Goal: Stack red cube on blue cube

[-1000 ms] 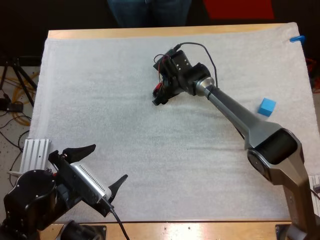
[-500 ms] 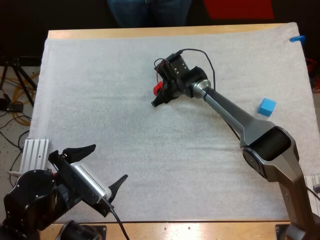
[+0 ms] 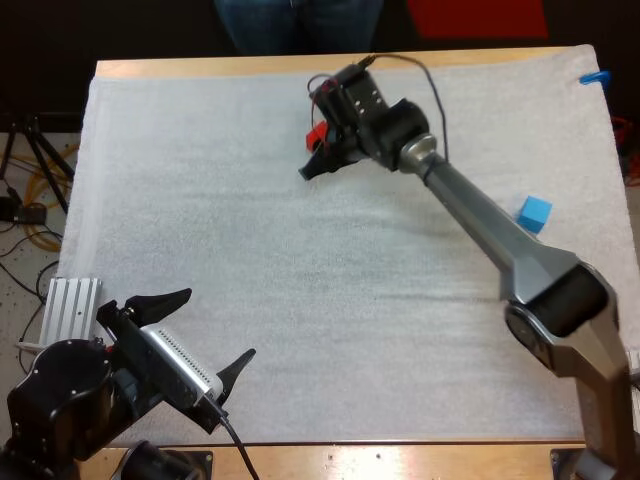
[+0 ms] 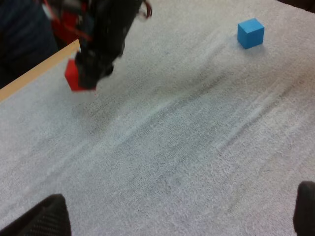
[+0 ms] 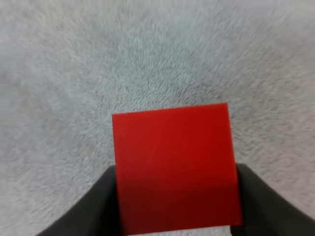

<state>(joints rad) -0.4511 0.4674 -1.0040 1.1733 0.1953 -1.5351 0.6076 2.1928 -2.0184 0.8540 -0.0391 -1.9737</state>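
While your right gripper (image 3: 311, 160) pinches the red cube (image 5: 172, 167) from both sides, the cube sits square between the fingers (image 5: 103, 209), its sides equal, with no long axis. The blue cube (image 3: 534, 213) lies on the mat (image 3: 200, 180) well behind that gripper, beside its arm. Your left gripper (image 3: 200, 333) stands spread, far from both cubes.

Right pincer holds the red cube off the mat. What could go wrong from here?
1. The right pincer grips the red cube squarely between its fingers, but it may still twist or slip in transit.
2. The blue cube sits close beside the right arm's forearm; swinging back could knock it.
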